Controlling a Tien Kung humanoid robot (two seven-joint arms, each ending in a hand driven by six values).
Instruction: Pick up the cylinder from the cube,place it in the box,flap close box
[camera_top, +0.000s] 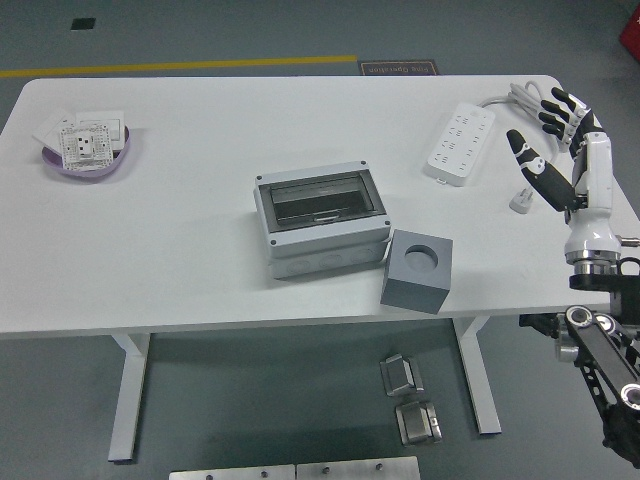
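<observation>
While the right hand (560, 150) hovers over the surface's right edge with fingers (528, 160) spread apart and empty, the grey cube (417, 271) sits near the front edge, touching or just beside the front right corner of the box (322, 220), whose dark flap lies shut. Cylinder (421, 257): seated in the cube's round top recess, only its top face showing. Probably light, rigid and smooth; take it by the rim, pinching from above.

R arm raised, right robot hand (560, 150) fingers spread, empty.
</observation>
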